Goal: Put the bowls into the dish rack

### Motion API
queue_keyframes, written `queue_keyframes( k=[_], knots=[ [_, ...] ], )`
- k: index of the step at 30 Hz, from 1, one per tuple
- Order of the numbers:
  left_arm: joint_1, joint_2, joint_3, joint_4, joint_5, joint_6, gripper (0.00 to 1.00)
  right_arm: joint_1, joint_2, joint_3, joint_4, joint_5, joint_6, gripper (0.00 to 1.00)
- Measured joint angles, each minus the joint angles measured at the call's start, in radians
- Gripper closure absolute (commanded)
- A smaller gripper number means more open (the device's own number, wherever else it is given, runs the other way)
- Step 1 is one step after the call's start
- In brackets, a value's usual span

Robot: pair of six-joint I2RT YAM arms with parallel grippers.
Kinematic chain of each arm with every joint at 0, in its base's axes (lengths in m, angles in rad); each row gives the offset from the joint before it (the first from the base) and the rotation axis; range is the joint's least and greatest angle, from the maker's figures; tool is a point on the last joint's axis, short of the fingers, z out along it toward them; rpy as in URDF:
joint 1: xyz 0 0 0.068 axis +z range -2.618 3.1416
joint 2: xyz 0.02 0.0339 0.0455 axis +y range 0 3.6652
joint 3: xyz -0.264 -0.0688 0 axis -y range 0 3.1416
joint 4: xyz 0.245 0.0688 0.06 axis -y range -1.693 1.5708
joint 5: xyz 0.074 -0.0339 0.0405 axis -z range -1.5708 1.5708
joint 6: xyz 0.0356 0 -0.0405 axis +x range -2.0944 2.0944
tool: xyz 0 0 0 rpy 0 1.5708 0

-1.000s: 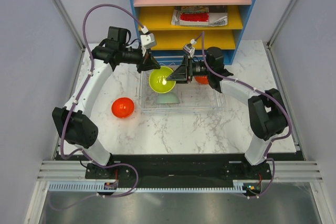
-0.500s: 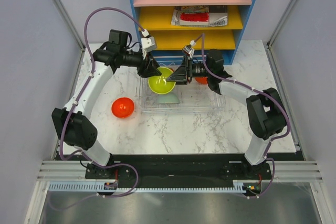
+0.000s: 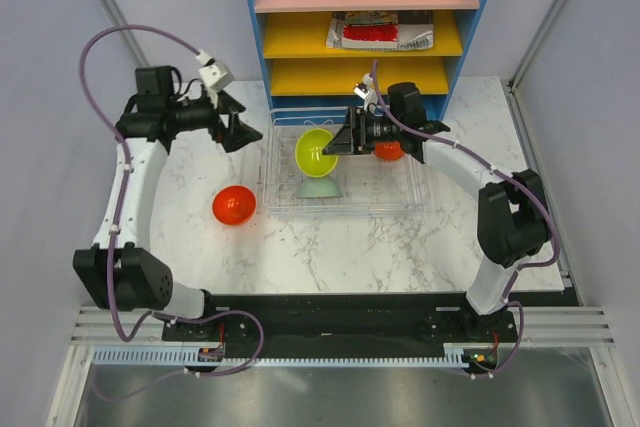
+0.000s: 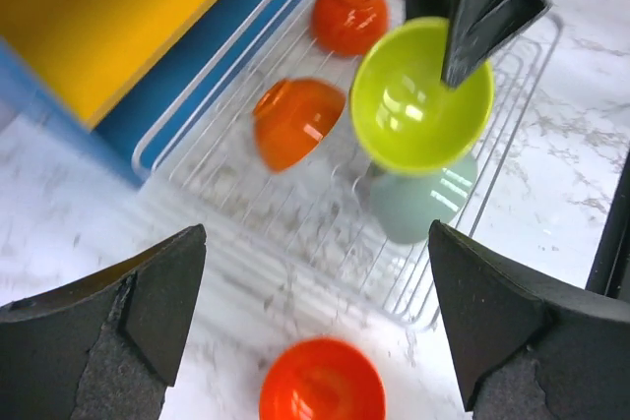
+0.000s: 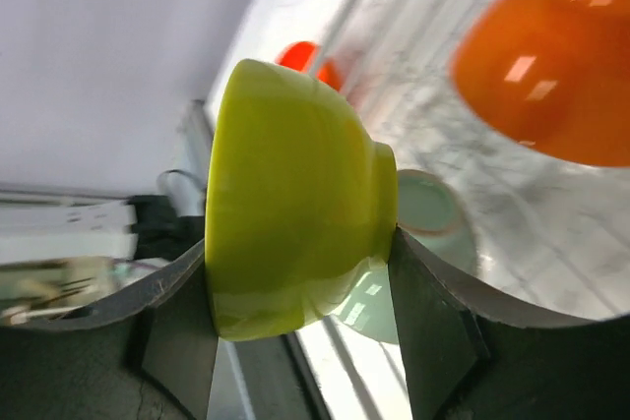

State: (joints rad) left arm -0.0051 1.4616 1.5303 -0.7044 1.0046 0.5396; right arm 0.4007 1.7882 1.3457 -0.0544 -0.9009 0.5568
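Right wrist view: the lime bowl (image 5: 295, 204) is clamped on edge by the right gripper (image 5: 298, 243), jaws part open, with the dish rack (image 3: 390, 197) beneath it. The left gripper (image 4: 315, 233) is spread wide, empty. If misaligned with the prongs, the bowl could be toppled.

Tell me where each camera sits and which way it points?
Top external: fixed above and behind the arms, looking down at the table; both arms, the left gripper and right gripper show.
Left wrist: on the left arm, looking down across the dish rack; the open left fingers frame it.
Right wrist: on the right arm, looking along the right fingers at the lime bowl they clamp.
Shared: all three show the lime bowl; top and left wrist show the right gripper holding it.
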Motion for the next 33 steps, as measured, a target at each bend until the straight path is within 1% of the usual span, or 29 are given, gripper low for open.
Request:
queue_keyframes(
  k=[3, 6, 8, 13, 17, 20, 29, 33],
  knots=[
    [0.13, -0.11, -0.138, 0.028, -0.003, -0.016, 0.0, -0.011, -0.026, 0.064, -0.164, 0.151, -0.143, 1.0],
    [0.213, -0.212, -0.298, 0.053, -0.01, -0.022, 0.0, -0.013, -0.07, 0.116, -0.298, 0.322, -0.267, 1.0],
    [0.255, -0.275, -0.416, 0.064, -0.022, -0.023, 0.0, -0.012, -0.105, 0.144, -0.372, 0.439, -0.349, 1.0],
    [0.303, -0.333, -0.584, 0.087, -0.028, -0.026, 0.0, 0.003, -0.172, 0.164, -0.492, 0.713, -0.519, 1.0],
    [0.328, -0.356, -0.646, 0.125, -0.027, -0.045, 0.0, 0.031, -0.18, 0.146, -0.542, 0.94, -0.636, 1.0],
    [0.343, -0.383, -0.671, 0.16, -0.023, -0.057, 0.0, 0.061, -0.177, 0.117, -0.578, 1.071, -0.693, 1.0],
    [0.346, -0.395, -0.691, 0.195, 0.002, -0.065, 0.0, 0.173, -0.131, 0.058, -0.633, 1.331, -0.776, 1.0],
    [0.346, -0.395, -0.696, 0.201, 0.019, -0.066, 0.0, 0.206, -0.103, 0.026, -0.654, 1.387, -0.797, 1.0]
  ],
)
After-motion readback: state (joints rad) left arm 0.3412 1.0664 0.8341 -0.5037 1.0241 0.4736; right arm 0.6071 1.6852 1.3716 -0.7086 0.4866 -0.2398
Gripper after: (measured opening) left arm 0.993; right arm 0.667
